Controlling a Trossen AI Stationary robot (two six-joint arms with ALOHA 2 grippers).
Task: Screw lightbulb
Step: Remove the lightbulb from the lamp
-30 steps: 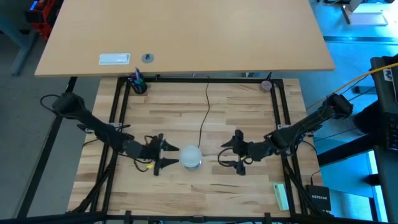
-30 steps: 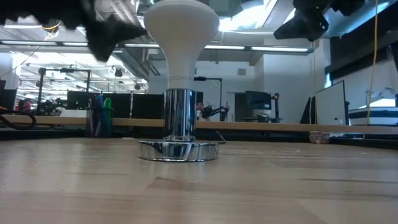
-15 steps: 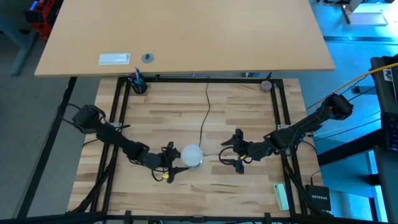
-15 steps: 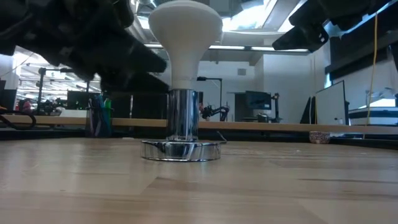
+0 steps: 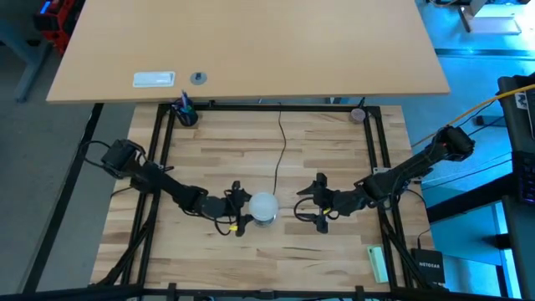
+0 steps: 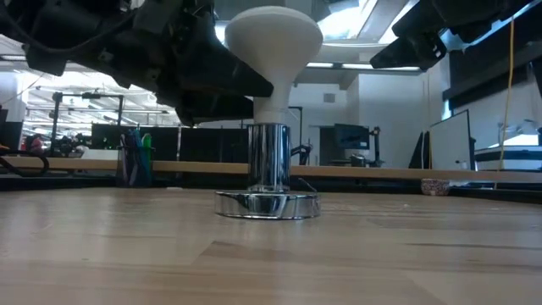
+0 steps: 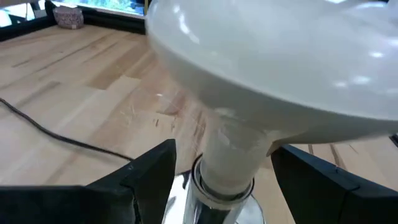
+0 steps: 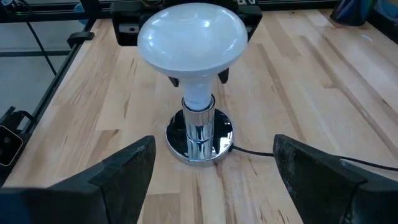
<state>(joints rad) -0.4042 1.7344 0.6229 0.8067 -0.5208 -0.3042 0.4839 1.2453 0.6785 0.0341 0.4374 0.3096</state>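
Risking tipping lightbulb (image 5: 264, 206) and socket (image 6: 268, 203) if left gripper (image 5: 242, 212), fingers spread at bulb's nine o'clock, shoves sideways; right gripper (image 5: 311, 203) open, empty, three o'clock.

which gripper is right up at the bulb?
The left gripper: its open fingers straddle the lightbulb neck above the socket. The right gripper waits open, clear of it.
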